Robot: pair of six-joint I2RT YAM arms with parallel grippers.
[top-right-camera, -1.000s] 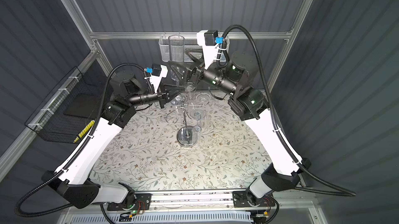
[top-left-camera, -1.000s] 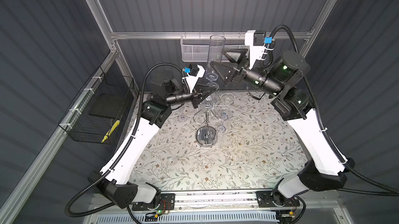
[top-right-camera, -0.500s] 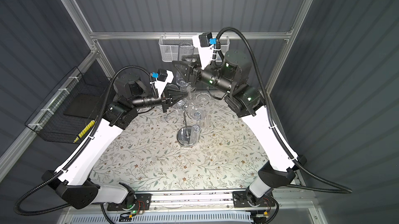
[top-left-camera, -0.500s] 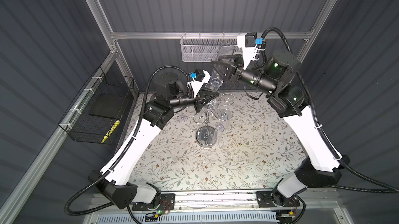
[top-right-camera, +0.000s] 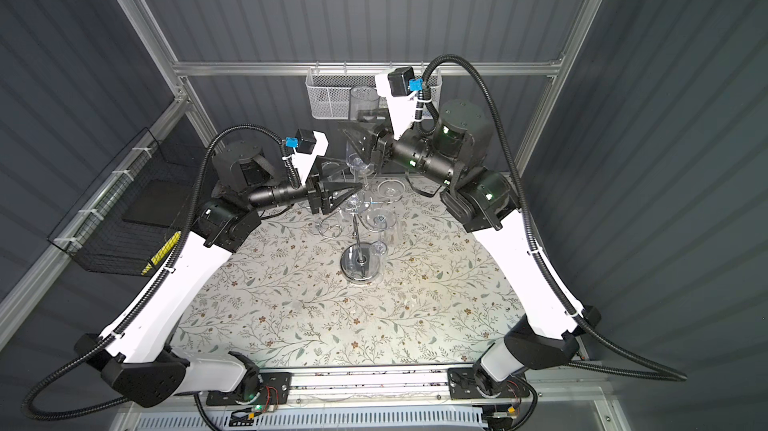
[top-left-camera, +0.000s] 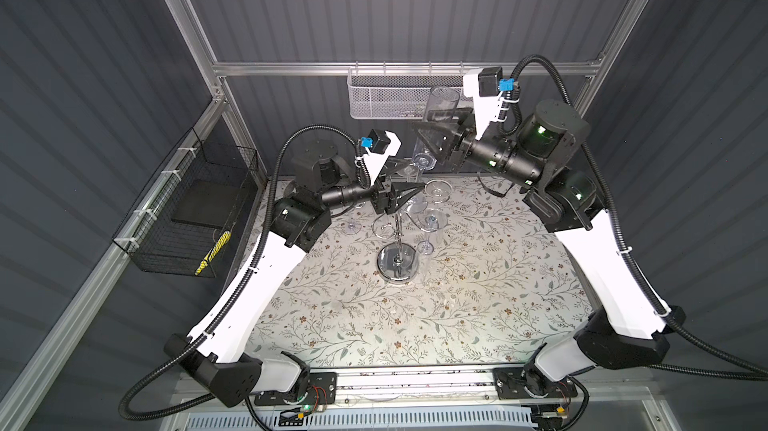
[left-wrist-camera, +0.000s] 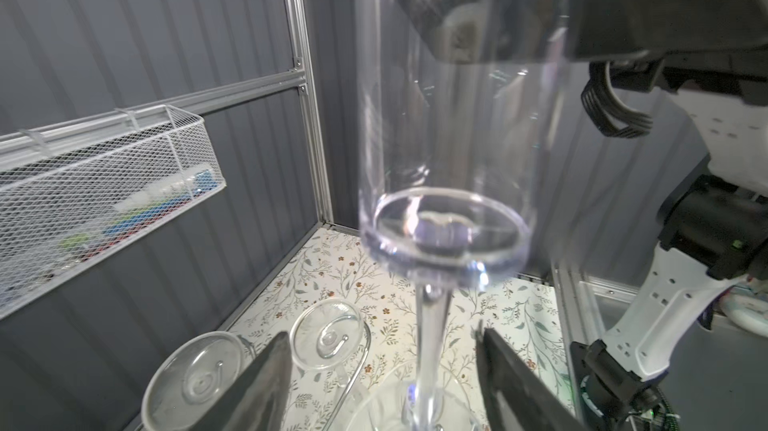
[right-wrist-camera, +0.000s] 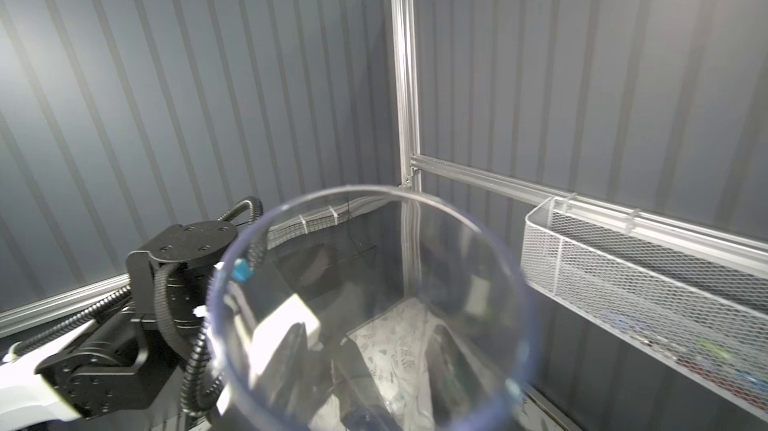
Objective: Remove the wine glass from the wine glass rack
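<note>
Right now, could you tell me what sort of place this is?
Probably a robot test cell: aluminium frame, ribbed wall panels, left arm and right arm mounted on a rail beside a floral tabletop.

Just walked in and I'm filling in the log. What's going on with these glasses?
The right gripper holds a wine glass upright by its bowl, raised at the back above the rack and seemingly clear of its arms. The left gripper is open, with its fingers on either side of the stem and not gripping it. Other glasses hang on the rack.
</note>
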